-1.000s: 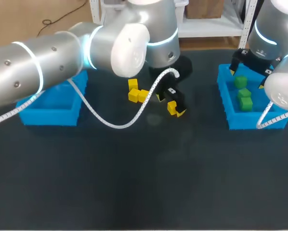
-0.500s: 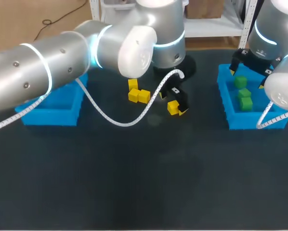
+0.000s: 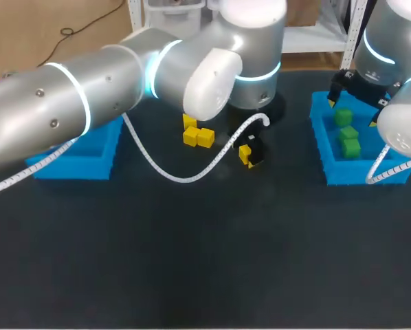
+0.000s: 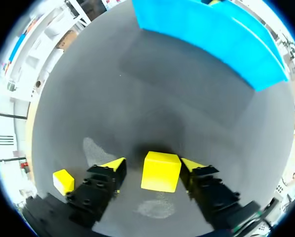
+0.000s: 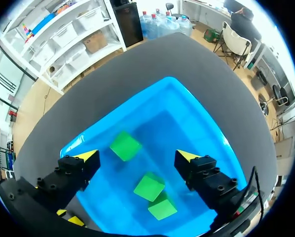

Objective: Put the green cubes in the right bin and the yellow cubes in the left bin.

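On the counter (image 3: pixel 205 261), left jaws straddle a yellow cube (image 4: pixel 161 171), spread, not yet pinching; next, presumably: close, lift, carry to left bin (image 3: pixel 89 165).

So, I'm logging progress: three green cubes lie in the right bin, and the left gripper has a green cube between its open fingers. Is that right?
Not quite. What sits between the open fingers of the left gripper is a yellow cube, not a green one, as the left wrist view shows. The rest holds: three green cubes lie in the right bin.
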You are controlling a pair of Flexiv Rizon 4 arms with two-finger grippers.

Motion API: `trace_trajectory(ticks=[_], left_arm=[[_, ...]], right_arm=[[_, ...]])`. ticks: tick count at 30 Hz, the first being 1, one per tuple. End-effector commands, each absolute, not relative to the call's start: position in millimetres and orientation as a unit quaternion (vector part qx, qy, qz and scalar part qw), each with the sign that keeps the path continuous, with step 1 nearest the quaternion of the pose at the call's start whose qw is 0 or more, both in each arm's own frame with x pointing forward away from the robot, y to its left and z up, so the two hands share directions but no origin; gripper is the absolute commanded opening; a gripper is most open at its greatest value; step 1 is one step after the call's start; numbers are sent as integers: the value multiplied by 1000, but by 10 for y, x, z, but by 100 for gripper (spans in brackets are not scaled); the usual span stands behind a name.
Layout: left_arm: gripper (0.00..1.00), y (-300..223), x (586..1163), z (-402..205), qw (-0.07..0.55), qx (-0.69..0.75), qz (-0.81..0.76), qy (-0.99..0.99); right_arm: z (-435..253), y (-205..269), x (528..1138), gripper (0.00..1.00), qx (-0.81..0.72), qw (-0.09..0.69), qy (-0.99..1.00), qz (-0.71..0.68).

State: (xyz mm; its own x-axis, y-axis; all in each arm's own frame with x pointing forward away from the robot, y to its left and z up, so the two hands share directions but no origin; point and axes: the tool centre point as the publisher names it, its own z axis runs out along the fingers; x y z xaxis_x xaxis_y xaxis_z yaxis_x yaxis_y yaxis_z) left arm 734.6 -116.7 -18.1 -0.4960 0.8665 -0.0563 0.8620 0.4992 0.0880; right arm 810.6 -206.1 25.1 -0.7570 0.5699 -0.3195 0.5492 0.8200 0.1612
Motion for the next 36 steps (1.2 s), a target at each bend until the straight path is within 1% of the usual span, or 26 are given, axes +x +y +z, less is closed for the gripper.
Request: trace_trajectory(ticks=[1,3,9,15,20,24,29,36], left_arm=[[0,-1162,7347,-185,46,489,30,870],[0,-1107,7346,-172,49,485,26,873],[0,-774,7453,81,90,453,29,887],[0,-133,7643,680,165,378,39,910],[0,454,7635,1085,214,309,48,926],[0,955,7529,1184,224,253,68,939],[0,1541,7358,1114,216,179,73,957],[0,2021,7186,1024,210,119,75,968]], right_arm=[[249,-2064,8103,100,298,180,937,29],[249,-2064,8103,100,298,180,937,29],[249,-2064,8103,100,298,180,937,29],[249,-2064,8103,100,298,180,937,29],[249,-2064,8103,100,298,180,937,29],[249,-2064,8103,100,298,180,937,29],[249,-2064,8103,100,298,180,937,29],[249,-2064,8103,100,298,180,937,29]])
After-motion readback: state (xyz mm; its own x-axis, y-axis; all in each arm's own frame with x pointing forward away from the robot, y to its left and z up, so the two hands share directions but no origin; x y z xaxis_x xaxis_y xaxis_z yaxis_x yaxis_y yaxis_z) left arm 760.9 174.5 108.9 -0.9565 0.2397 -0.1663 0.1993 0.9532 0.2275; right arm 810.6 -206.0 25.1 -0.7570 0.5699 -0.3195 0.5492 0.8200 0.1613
